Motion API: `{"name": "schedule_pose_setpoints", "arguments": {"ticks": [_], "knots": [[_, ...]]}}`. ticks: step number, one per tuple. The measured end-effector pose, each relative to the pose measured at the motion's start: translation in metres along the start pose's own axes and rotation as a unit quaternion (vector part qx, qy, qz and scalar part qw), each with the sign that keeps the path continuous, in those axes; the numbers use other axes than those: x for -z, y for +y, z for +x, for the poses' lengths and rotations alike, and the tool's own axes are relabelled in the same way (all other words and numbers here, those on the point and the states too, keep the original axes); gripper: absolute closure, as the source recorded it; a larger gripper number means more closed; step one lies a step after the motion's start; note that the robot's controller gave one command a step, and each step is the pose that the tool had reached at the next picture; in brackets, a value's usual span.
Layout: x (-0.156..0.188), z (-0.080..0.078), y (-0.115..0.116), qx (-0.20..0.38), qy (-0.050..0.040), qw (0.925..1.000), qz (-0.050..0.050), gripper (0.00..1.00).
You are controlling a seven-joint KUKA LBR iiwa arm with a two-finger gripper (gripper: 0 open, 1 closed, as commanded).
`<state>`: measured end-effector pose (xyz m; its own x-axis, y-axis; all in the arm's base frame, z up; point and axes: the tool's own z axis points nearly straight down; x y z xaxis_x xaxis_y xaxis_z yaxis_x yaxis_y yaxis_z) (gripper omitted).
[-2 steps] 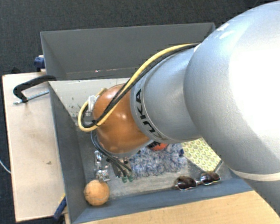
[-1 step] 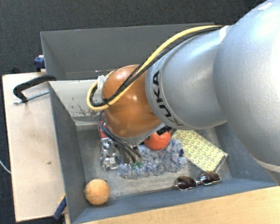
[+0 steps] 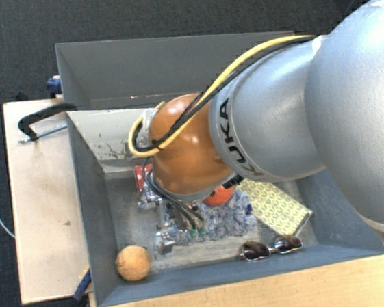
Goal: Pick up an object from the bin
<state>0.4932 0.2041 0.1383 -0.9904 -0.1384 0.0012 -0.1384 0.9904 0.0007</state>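
Hanging low: the gripper (image 3: 165, 233) is seen down near the floor of the bin (image 3: 96, 215), beneath the orange wrist cover (image 3: 180, 144).
Grip state: cannot be told. The tip is masked by wiring and the cover, so neither released nor clenched can be called.
Under the tool: the left end of a blue-and-white fuzzy cloth (image 3: 220, 223), which lies mid-bin toward the near wall. Nothing is shown clearly held.
Close by: a red packet-like thing (image 3: 142, 177) is spotted just behind the gripper, and an orange-red round thing (image 3: 217, 196) is tucked against the cover.
Further out: a yellow patterned pouch (image 3: 277, 205) is seen to the right and sunglasses (image 3: 270, 248) along the near wall. A tan ball (image 3: 133, 263) is parked in the near-left corner, just left of the tool's metal tip.
Risk, cloth: a soft heap may be pinched by a few fibres only and be shed on the lift.
Risk, neighbours: the orange-red thing appears to touch the cloth, so it could be dragged or rolled when the cloth is pulled.
Risk, floor: with the tool this low, the metal could be scraped if it is pushed further down.
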Motion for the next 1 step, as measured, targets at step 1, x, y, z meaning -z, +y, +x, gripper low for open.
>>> {"name": "schedule_pose_setpoints", "arguments": {"ticks": [1], "knots": [[0.0007,-0.0005,-0.0001,0.0,-0.0008,1.0,0.0,0.0]]}}
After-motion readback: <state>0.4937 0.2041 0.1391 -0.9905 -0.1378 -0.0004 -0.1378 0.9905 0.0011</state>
